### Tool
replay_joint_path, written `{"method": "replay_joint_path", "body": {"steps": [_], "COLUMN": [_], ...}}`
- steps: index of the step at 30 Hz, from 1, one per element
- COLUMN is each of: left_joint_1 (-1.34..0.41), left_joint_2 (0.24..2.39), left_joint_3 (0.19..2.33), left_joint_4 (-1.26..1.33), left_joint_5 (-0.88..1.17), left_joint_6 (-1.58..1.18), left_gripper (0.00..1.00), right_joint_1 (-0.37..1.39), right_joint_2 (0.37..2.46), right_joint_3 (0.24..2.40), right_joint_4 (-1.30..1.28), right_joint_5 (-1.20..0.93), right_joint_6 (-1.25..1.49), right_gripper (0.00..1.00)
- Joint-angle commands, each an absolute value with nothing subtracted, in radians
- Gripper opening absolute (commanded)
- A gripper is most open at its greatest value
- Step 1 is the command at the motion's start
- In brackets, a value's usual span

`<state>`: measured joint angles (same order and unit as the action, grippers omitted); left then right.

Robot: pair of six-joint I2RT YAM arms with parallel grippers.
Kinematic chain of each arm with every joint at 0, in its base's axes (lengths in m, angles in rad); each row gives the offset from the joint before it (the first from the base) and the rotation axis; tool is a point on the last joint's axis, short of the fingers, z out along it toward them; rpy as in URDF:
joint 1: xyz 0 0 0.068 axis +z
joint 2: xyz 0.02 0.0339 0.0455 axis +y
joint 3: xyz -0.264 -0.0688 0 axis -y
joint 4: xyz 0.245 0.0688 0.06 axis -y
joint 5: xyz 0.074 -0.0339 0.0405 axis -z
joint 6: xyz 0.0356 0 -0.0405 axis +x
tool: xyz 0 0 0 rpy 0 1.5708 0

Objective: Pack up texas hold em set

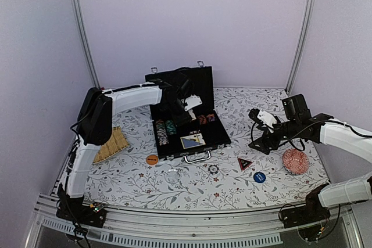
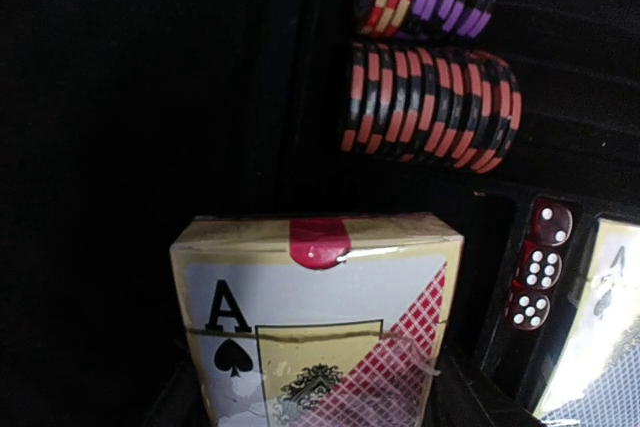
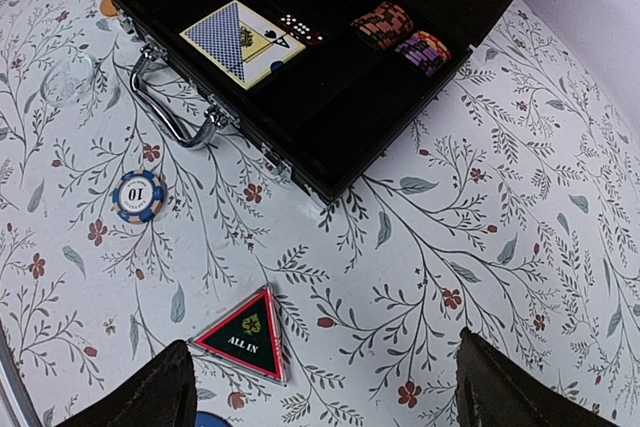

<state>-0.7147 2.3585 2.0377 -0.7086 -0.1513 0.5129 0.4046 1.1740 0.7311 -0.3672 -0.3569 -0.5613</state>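
While left gripper clamps deck, right gripper gapes; empty (wide).

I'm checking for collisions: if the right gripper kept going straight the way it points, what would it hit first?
Probably bare tablecloth just beside the ALL IN marker: the open right gripper points down there, nothing between. Depth is unclear, so the marker's edge could come first.

Case black; chips orange-black and purple-striped; dice red, white-pipped; deck gold-red; surface white, floral vine print.
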Motion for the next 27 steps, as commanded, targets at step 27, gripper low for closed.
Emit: {"method": "replay_joint_path", "body": {"steps": [27], "left_joint_1": [-0.726], "left_joint_2": [2.458], "left_joint_3": [2.055], "left_joint_4": [-0.693], "left_joint_5": [-0.088], "left_joint_6": [0.576], "left_gripper": [0.55], "right_joint_1": [0.399], "right_joint_2": [1.250], "right_joint_3": [0.746], "right_joint_4": [-0.372], "right_joint_5": [-0.373], "right_joint_6": [-0.565], "right_gripper": [0.89]}}
